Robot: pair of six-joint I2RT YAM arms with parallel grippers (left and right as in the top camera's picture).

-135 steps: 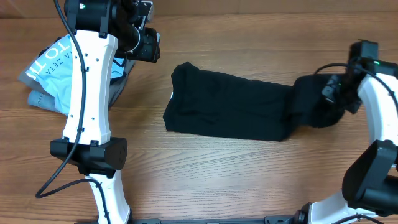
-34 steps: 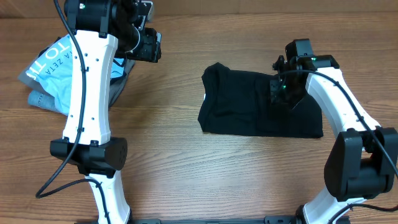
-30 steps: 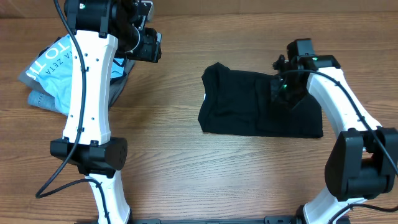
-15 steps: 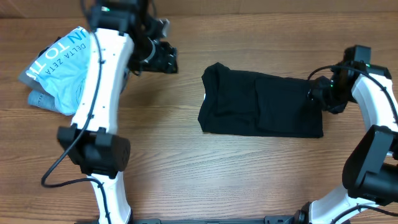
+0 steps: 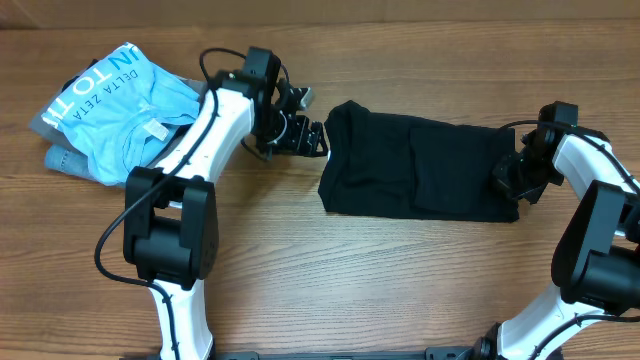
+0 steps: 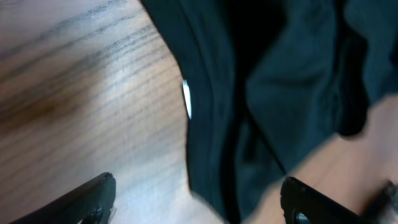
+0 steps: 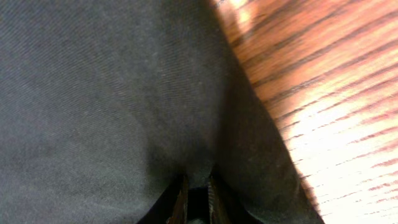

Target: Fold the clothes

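Fold of black garment (image 7: 124, 93) between right fingers (image 7: 181, 202); wrist view only

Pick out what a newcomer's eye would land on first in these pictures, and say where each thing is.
A black garment, folded into a rectangle, lies in the middle of the table between the two arms. The left gripper stands open over its left edge by the white label, while the right gripper is slightly open at its right edge. A light blue shirt lies crumpled at far left.
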